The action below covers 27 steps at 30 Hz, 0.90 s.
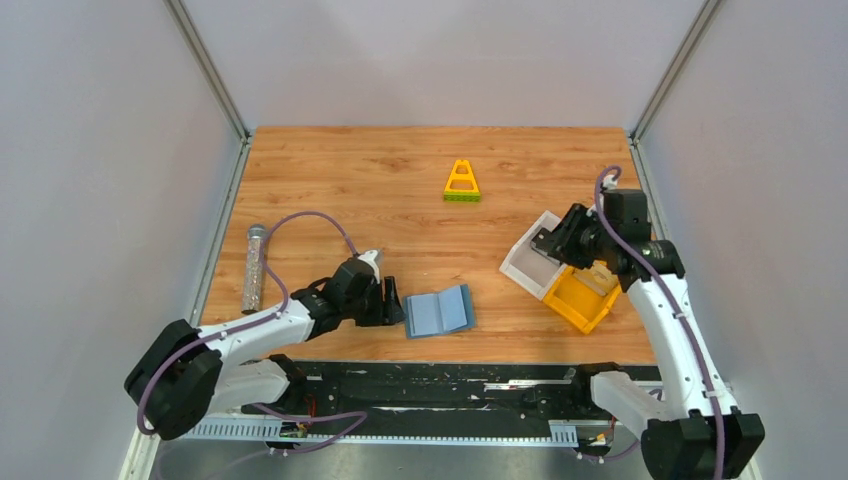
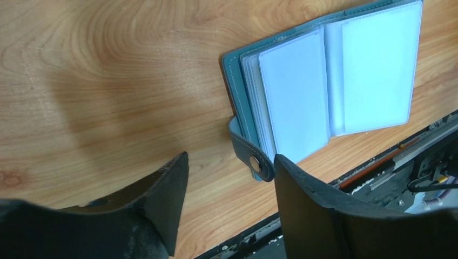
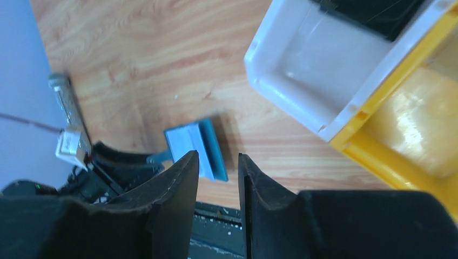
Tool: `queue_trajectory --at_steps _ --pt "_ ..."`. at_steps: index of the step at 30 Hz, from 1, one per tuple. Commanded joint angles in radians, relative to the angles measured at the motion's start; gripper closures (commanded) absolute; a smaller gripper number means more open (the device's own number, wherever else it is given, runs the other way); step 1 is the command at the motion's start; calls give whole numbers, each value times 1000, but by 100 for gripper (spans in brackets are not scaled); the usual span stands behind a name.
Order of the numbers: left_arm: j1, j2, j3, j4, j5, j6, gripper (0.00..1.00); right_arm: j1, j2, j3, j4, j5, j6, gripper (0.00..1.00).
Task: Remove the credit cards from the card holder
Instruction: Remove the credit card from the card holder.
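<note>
Black fingers of the left tool (image 2: pixel 230 156) up close, spread wide, with only air between them. Hangs just beside the snap tab (image 2: pixel 253 159) of the card holder (image 2: pixel 378 65). Lies open and flat by the near edge of the bench (image 1: pixel 400 170), a little right of the middle, pale clear leaves facing up. No credit cards to be made out in those leaves (may be tucked underneath, cannot tell). Right tool (image 3: pixel 217 156) parted by a narrow gap, empty, poised over the white bin (image 3: pixel 302 70) toward the right edge, with the yellow bin (image 3: pixel 410 129) touching it.

Likely trouble: shoving the whole loose, light holder toward the near edge and onto the black rail (image 1: pixel 430 375) by landing a finger on the tab or cover, instead of freeing a card. Also pinching a slippery leaf rather than a card, with the cover not pinned down.

Only from the left wrist: snap, stitching, stacked leaves. From the right wrist: a dark shape (image 3: pixel 372 11) at the end of the white bin, cut off by the frame, perhaps a card. Only from above: both arms well apart.
</note>
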<state>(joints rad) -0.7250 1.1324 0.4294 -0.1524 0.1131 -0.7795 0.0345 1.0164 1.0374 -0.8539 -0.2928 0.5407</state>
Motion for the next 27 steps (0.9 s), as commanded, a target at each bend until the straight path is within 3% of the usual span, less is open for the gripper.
queue_trajectory --at_steps 1,4,9,13,19,27 --pt "-4 22 33 75 -17 39 37 174 -51 -77 78 51 120 64" --pt "-3 36 39 96 -21 53 45 346 -59 -144 137 107 193 59" --pt "-4 50 59 93 -7 71 84 595 -1 -232 326 167 316 49" --pt "-4 33 74 87 45 82 100 709 136 -225 413 208 346 46" --pt "-4 -13 61 110 139 63 100 819 380 -128 449 263 326 43" --pt "-3 -93 39 132 175 27 100 890 524 -79 500 291 328 42"
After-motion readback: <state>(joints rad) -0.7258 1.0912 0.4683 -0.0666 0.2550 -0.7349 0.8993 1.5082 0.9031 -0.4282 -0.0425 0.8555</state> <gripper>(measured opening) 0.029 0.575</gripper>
